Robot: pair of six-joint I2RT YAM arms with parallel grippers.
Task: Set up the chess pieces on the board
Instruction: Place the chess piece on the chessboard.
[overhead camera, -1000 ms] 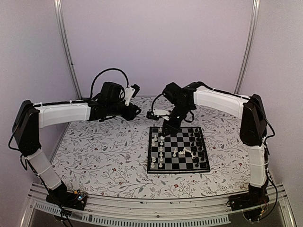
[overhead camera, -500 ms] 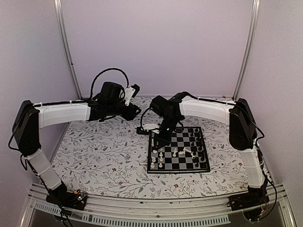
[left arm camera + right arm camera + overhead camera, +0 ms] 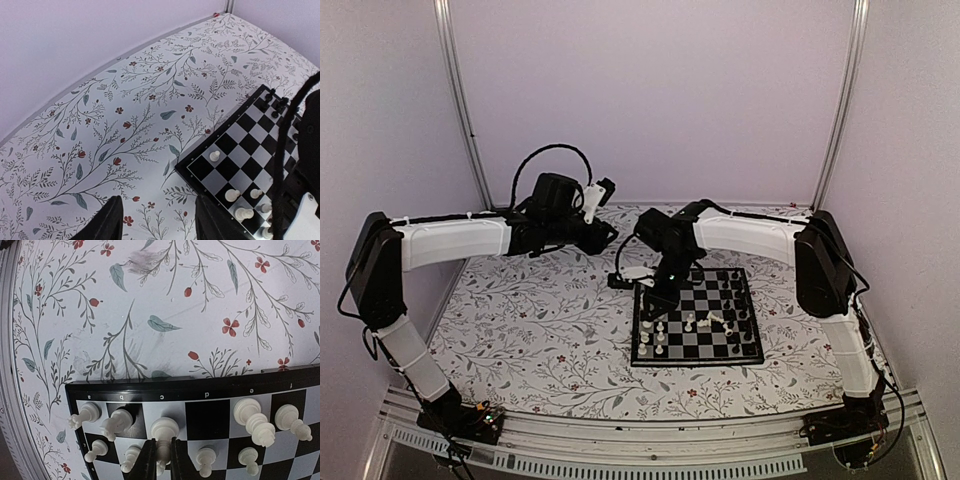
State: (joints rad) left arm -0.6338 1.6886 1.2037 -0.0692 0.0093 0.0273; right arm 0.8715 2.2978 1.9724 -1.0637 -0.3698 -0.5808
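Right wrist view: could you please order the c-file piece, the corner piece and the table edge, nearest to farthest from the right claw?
1. c-file piece, inside the right claw.
2. corner piece, to the left.
3. table edge, farthest left.

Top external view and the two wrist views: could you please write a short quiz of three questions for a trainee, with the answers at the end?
1. True or false: the black, two-fingered left gripper is shut on a black pawn.
2. What does the black, two-fingered right gripper hold?
3. Fill in: in the top view, most upright white pieces stand along the ____ side of the small square black-and-pale checked chessboard.
Key: 1 false, it is open and empty. 2 a tiny white chess piece. 3 left.
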